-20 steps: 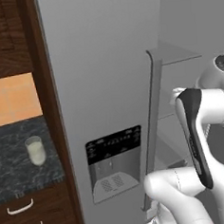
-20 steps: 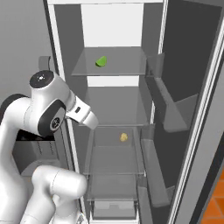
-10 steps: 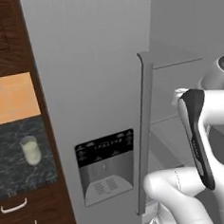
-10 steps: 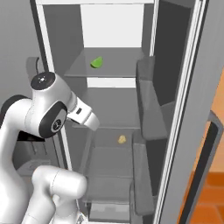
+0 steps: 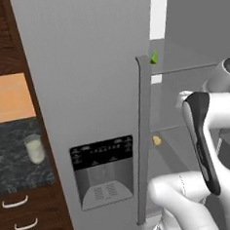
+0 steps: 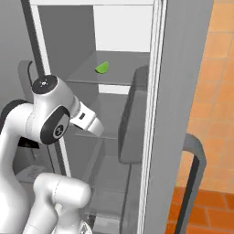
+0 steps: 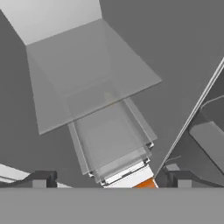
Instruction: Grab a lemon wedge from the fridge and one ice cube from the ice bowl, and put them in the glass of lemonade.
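Plainly, the two-finger gripper [image 7: 111, 179] had its jaws spread wide with nothing between them, pointed into the tall grey side-by-side fridge [image 5: 90, 89] above its clear glass shelves [image 7: 94, 78]. A small green wedge-shaped piece [image 6: 102, 67] lay on the upper shelf, toward the front. A tiny yellowish piece [image 5: 157, 140] sat lower, just right of the long bar handle [image 5: 142, 139]. Well to the left, the clear tumbler of pale lemonade [image 5: 34, 148] stood on the dark marbled counter [image 5: 13, 164].

You have one fridge [image 5: 94, 79], one green lemon wedge [image 6: 102, 67] (upper shelf), one glass of lemonade [image 5: 34, 148], three drawer handles [image 5: 15, 203].
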Available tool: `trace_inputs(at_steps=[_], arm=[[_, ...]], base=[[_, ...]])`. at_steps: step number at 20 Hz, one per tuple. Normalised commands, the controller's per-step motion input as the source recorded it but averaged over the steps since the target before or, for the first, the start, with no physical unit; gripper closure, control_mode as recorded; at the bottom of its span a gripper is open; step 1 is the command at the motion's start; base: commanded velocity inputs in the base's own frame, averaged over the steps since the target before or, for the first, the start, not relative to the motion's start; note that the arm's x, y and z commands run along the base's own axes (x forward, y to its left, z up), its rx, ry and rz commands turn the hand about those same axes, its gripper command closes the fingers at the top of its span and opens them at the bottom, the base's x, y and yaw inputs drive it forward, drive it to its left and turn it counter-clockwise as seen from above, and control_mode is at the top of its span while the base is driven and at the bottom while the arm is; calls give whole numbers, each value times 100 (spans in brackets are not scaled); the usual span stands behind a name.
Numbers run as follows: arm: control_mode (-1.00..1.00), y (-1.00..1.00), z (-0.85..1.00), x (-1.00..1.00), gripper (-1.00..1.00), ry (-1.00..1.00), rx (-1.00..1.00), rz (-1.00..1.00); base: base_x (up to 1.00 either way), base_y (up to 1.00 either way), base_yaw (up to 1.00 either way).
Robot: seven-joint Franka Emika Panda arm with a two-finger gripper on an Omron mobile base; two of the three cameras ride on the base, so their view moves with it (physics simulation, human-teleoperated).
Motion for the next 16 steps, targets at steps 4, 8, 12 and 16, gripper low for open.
trace_inputs(at_steps=[4,8,12,16], arm=[[100,0,0,0,-100,0,0,0],[100,0,0,0,-100,0,0,0],[-100,5,14,-13,-100,-38,0,6],[-100,27,68,-4,-100,-69,0,11]], base=[[0,-59,1],[0,-19,0],[0,0,0],[0,0,0]])
